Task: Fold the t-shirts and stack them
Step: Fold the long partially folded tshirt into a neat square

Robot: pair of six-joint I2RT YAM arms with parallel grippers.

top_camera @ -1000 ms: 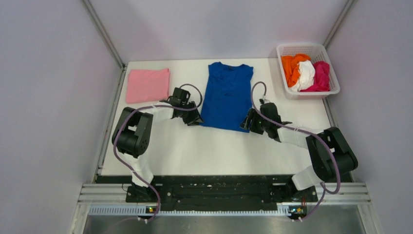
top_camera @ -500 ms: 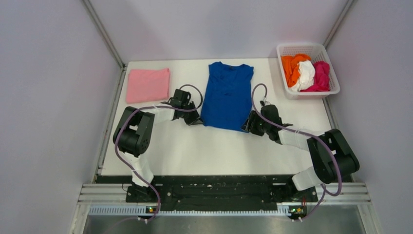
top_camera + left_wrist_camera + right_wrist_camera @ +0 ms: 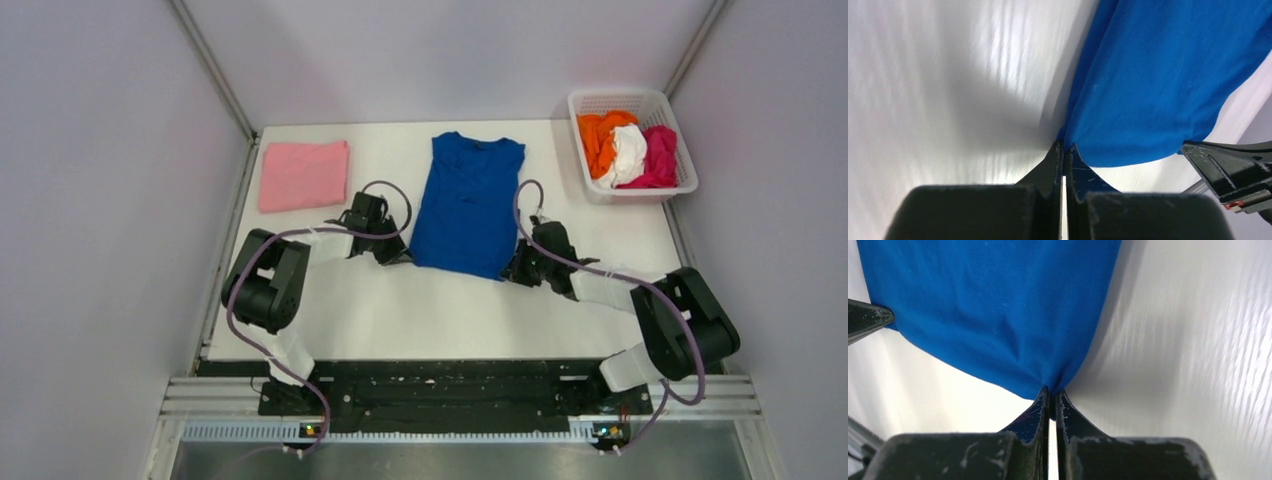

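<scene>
A royal-blue t-shirt (image 3: 467,206) lies lengthwise on the white table (image 3: 430,300), sleeves folded in, collar at the far end. My left gripper (image 3: 402,254) is shut on its near left hem corner, and the blue cloth (image 3: 1158,80) runs off up and to the right from the pinched tips (image 3: 1065,148) in the left wrist view. My right gripper (image 3: 510,270) is shut on the near right hem corner, with blue cloth (image 3: 993,305) bunched into its tips (image 3: 1052,392). A folded light pink t-shirt (image 3: 303,174) lies at the far left. Orange (image 3: 599,138), white (image 3: 628,152) and magenta (image 3: 660,155) t-shirts are heaped in the basket.
The white lattice basket (image 3: 584,102) stands at the table's far right corner. Grey walls close in both sides and the back. A black rail (image 3: 450,385) carrying both arm bases runs along the near edge.
Both grippers have closed on the blue t-shirt's near hem corners, left first, then right. The arms have edged toward me and the shirt has shifted slightly with them.
</scene>
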